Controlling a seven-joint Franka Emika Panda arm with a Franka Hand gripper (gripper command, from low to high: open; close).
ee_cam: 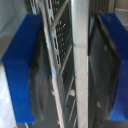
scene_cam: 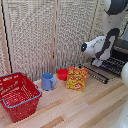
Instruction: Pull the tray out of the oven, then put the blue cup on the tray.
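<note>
Down at the oven's (scene_cam: 120, 57) mouth on the exterior view's right, the tool (scene_cam: 98, 62) sits at the end of the white and black arm (scene_cam: 102, 45), low over the tray (scene_cam: 107, 66). From this view its fingers are too small and blurred to judge. The tray is a rack of thin dark and silver bars; it juts out of the oven front, and the open oven door's edge, a long bar, runs along the wooden counter (scene_cam: 85, 107) from the oven toward the yellow box (scene_cam: 77, 78). The oven itself is mostly cut off by the frame edge. The blue cup (scene_cam: 48, 81) stands upright on the counter, well apart from the tray, its handle turned toward the exterior view's right. Just behind and beside it is a small red bowl (scene_cam: 62, 74), and the yellow box stands between the bowl and the tray. A red basket (scene_cam: 18, 95) sits near the exterior view's left. A pale slatted screen (scene_cam: 45, 35) closes the back.

Up close in the wrist view, two blue fingers (ee_cam: 25, 70) stand on either side of the tray's bright metal edge bar (ee_cam: 80, 60), which runs lengthwise between them, with thinner bars crossing beside it. The tool is closed on the bar, so it grips the tray.
</note>
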